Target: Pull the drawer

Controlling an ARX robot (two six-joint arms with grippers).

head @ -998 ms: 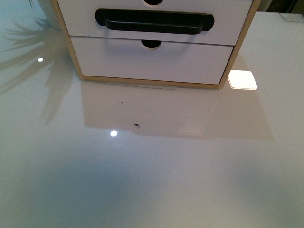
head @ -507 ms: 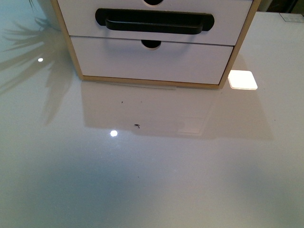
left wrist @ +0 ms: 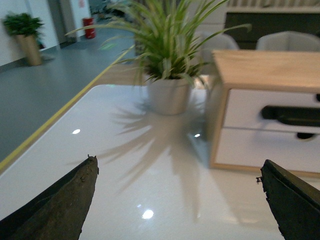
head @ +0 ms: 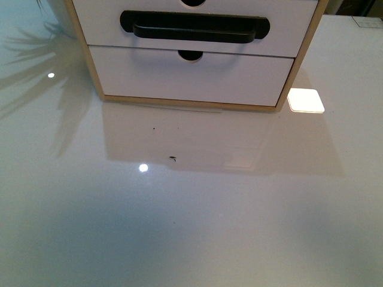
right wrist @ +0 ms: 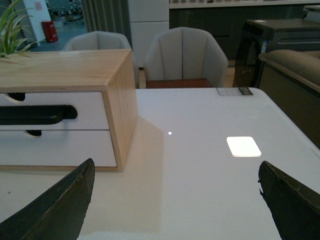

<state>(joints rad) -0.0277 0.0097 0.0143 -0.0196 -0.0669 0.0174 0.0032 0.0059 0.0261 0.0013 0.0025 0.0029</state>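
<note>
The drawer (head: 102,18) is the upper white front of a small wooden cabinet (right wrist: 65,70) at the far side of the table, and it carries a long black bar handle (head: 194,27). It sits flush with the cabinet front. The left wrist view shows the drawer (left wrist: 245,107) ahead and to one side of my left gripper (left wrist: 177,167), which is open with nothing between its fingers. My right gripper (right wrist: 176,167) is open as well, above bare table, with the handle (right wrist: 35,115) off to its side. Neither gripper shows in the front view.
Below the handled drawer is a plain white drawer front (head: 191,78) with only a notch. A potted plant (left wrist: 167,45) stands beside the cabinet. The glossy white table (head: 191,227) ends at an edge (left wrist: 45,125). Chairs (right wrist: 182,55) stand beyond its far side.
</note>
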